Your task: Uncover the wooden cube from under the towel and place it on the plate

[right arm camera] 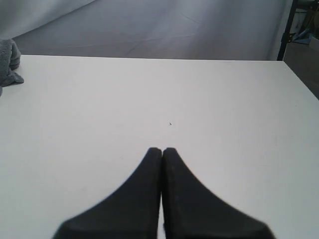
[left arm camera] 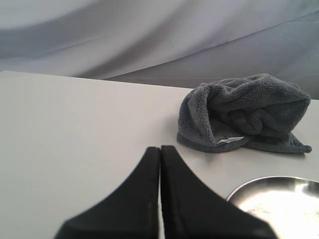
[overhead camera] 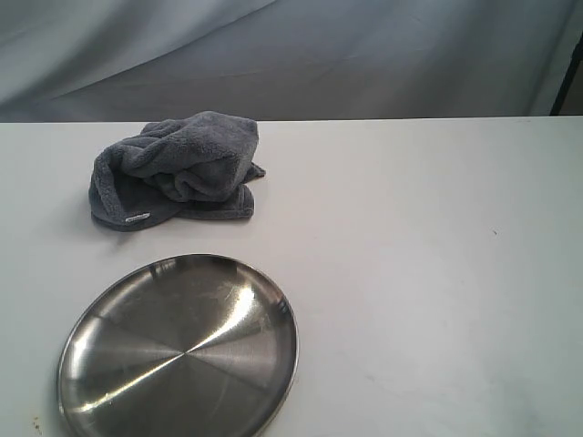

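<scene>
The dark grey towel (overhead camera: 178, 170) lies bunched in a heap at the back left of the white table, its white tag facing the front; it also shows in the left wrist view as the towel (left arm camera: 244, 113). The wooden cube is hidden. The steel plate (overhead camera: 109, 391) sits at the front left, in front of the towel, and its rim shows as the plate (left arm camera: 259, 186). Neither arm appears in the exterior view. My left gripper (left arm camera: 159, 148) is shut and empty, well short of the towel. My right gripper (right arm camera: 162, 149) is shut and empty over bare table.
The white table (overhead camera: 428, 273) stretches wide to the right of the towel and plate. A grey cloth backdrop (overhead camera: 364, 55) hangs behind the far edge. A dark stand (right arm camera: 289, 25) rises past the table's right side.
</scene>
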